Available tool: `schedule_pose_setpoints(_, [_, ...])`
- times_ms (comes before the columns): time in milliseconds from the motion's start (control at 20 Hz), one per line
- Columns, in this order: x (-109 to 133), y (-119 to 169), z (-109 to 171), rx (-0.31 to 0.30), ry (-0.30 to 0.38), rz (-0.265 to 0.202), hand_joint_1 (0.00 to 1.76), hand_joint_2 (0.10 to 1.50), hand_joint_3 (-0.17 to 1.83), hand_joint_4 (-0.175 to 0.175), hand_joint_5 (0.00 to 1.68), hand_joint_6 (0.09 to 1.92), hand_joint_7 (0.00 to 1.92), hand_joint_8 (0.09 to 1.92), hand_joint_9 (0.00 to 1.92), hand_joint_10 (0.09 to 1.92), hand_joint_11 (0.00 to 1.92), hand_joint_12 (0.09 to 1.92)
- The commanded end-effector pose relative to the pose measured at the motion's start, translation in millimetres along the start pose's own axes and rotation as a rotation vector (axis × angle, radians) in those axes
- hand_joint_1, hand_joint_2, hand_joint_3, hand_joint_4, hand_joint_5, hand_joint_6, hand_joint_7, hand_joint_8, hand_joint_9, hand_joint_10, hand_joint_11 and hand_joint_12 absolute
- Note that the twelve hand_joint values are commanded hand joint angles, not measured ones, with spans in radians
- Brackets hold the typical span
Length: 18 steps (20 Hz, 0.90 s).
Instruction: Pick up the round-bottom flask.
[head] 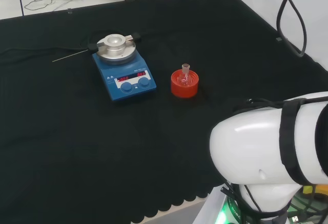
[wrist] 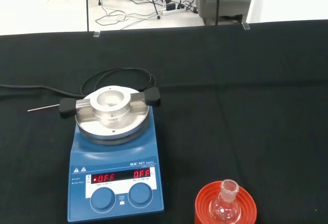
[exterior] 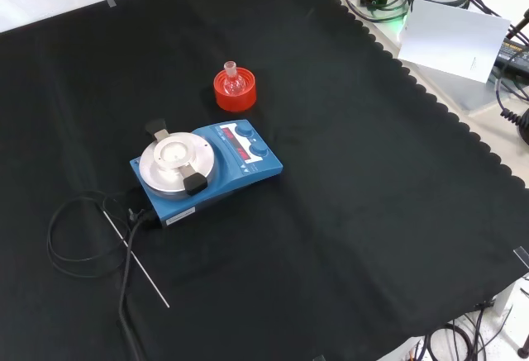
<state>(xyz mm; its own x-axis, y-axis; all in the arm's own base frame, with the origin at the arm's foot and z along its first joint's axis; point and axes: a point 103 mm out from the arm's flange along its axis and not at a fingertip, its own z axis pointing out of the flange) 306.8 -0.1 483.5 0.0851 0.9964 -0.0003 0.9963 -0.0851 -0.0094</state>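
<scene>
From where I stand, the blue hotplate stirrer with its round silver top plate (head: pixel 123 68) sits left of the bench's middle in the head view, a thin metal probe (head: pixel 72 56) lying beside it toward the left edge. Just to its right the small clear glass round-bottom flask (head: pixel 185 75) stands upright in a red ribbed ring stand (head: pixel 184 85), untouched. Nothing is grasped yet; the whole approach, grip and lift remain. How the hand's fingers are set, I cannot tell.
</scene>
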Motion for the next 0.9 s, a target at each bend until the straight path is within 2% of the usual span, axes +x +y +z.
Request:
schedule_pose_setpoints(50, [1, 1, 0, -0.008, -0.012, 0.001, 0.19, 1.11, 0.50, -0.025, 0.31, 0.40, 0.03, 0.52, 0.18, 0.65, 0.02, 1.22])
schedule_pose_setpoints(150, [5, 2, 1, -0.008, -0.015, -0.001, 0.04, 1.24, 0.38, -0.015, 0.27, 0.23, 0.01, 0.49, 0.13, 0.65, 0.00, 1.19])
schedule_pose_setpoints(250, [5, 2, 1, -0.011, -0.023, -0.001, 0.01, 1.28, 0.32, -0.012, 0.28, 0.15, 0.00, 0.48, 0.12, 0.65, 0.00, 1.18])
schedule_pose_setpoints(650, [-3, 8, 22, 0.019, -0.012, 0.029, 0.00, 1.30, 0.29, -0.013, 0.30, 0.12, 0.00, 0.48, 0.12, 0.65, 0.00, 1.18])
schedule_pose_setpoints(900, [-16, 14, 46, 0.023, 0.026, 0.062, 0.00, 1.30, 0.29, -0.014, 0.31, 0.12, 0.01, 0.48, 0.12, 0.65, 0.00, 1.18])
